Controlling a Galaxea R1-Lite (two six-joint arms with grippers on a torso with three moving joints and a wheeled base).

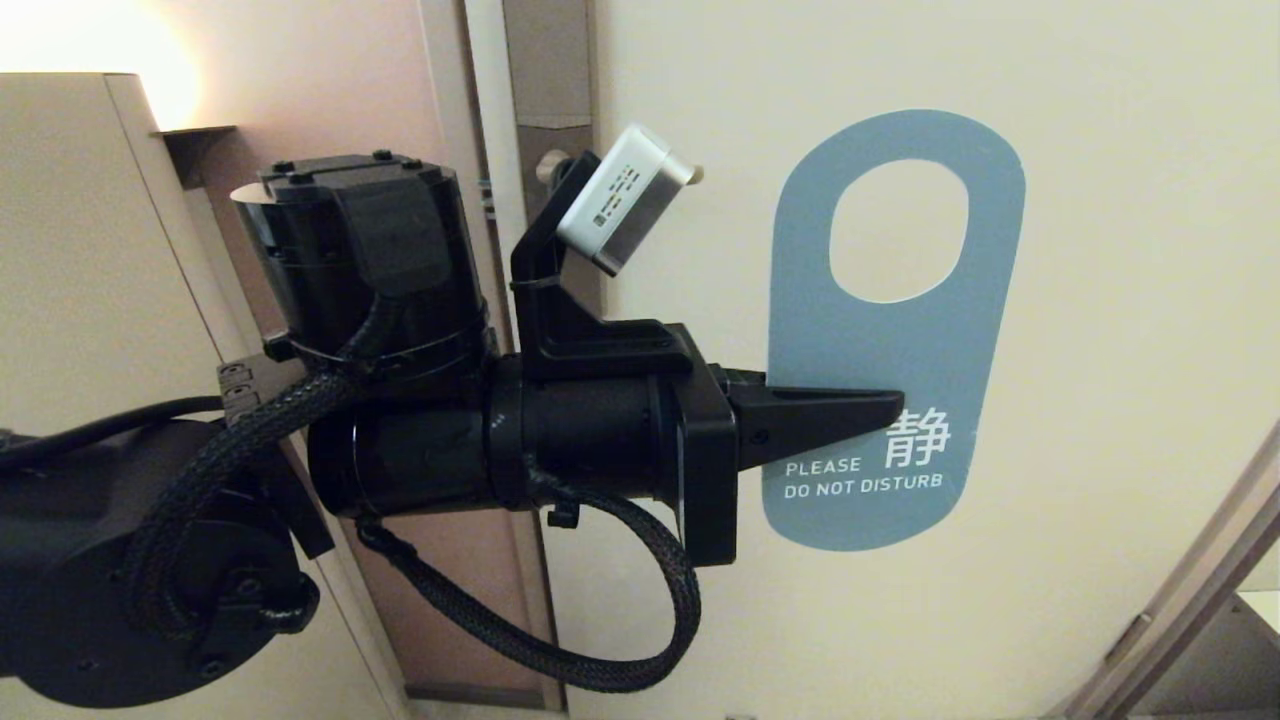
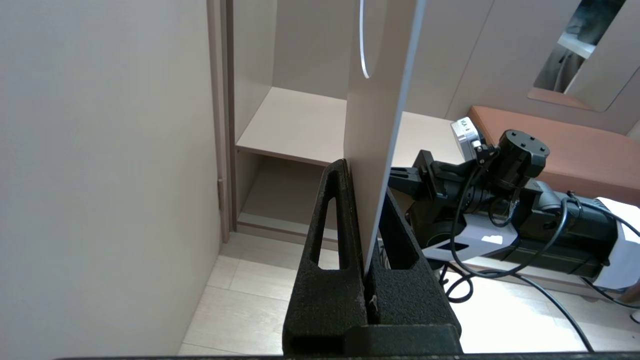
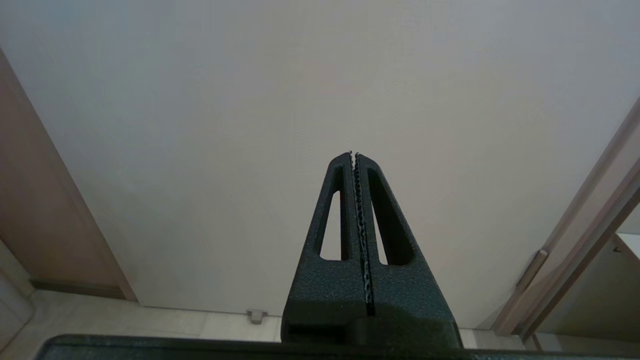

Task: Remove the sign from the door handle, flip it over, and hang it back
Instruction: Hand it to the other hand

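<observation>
The sign [image 1: 895,340] shows its blue "PLEASE DO NOT DISTURB" face in the head view. It is off the handle and held upright in front of the pale door, its oval hole at the top. My left gripper [image 1: 893,405] is shut on the sign's lower half, reaching in from the left. In the left wrist view the sign [image 2: 375,125] stands edge-on between the shut fingers [image 2: 340,210]. The door handle [image 1: 696,175] is mostly hidden behind my left wrist camera; only its end and the lock plate [image 1: 545,60] show. My right gripper [image 3: 355,155] is shut and empty, low, facing the door.
The pale door [image 1: 1100,300] fills the right of the head view, with its frame [image 1: 445,100] to the left and a cabinet side [image 1: 80,250] beyond. An open shelf unit [image 2: 290,125] and my right arm [image 2: 500,200] show in the left wrist view.
</observation>
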